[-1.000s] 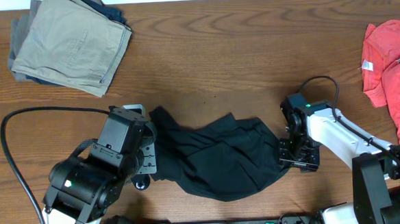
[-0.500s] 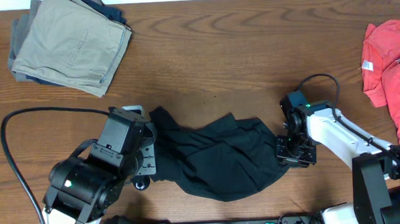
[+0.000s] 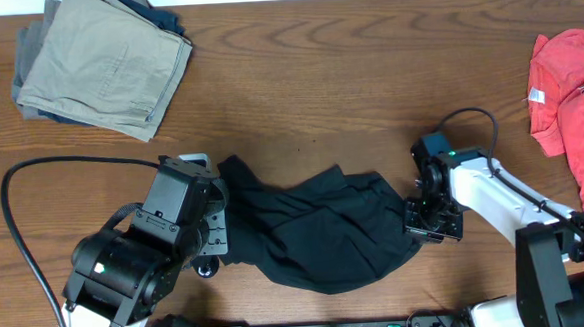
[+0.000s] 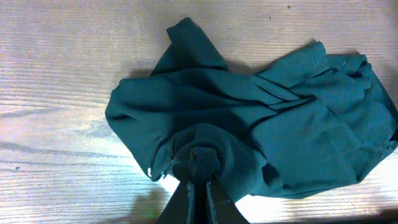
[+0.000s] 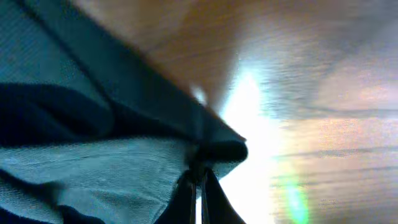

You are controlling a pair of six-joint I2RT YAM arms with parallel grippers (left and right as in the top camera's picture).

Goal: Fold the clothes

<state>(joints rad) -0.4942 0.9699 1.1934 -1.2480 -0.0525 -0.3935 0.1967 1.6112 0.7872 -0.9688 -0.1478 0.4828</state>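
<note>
The clothes (image 3: 321,237) lie in a crumpled black heap on the desk (image 3: 318,92), near the front edge & between the two arms. No logo or lettering shows in any view, so can't tell which side is up or which edge is hem vs. shoulder.

Left end effector (image 4: 200,186): jaws closed tight on a bunched knob of fabric at the heap's left side. Looks like several layers gathered in one pinch, not a clean single edge.

Right end effector (image 5: 199,177): jaws closed to a thin slit on the very tip of a corner at the heap's right edge. Only a small bit of cloth sits in the grip.

Judgement: this is a spread-out step before any fold.

Risks:
- The right grip is shallow, so a hard pull outward could slide the corner free & drop that side.
- The left pinch holds stacked layers, so on stretching the garment may stay twisted or doubled instead of opening flat, giving a skewed fold later.
- If both arms pull w/o lifting, the cloth drags on the wood & wrinkles more.

Khaki trousers (image 3: 101,58) at far left & the red T-shirt (image 3: 569,89) at far right are well apart, so snagging is unlikely.
</note>
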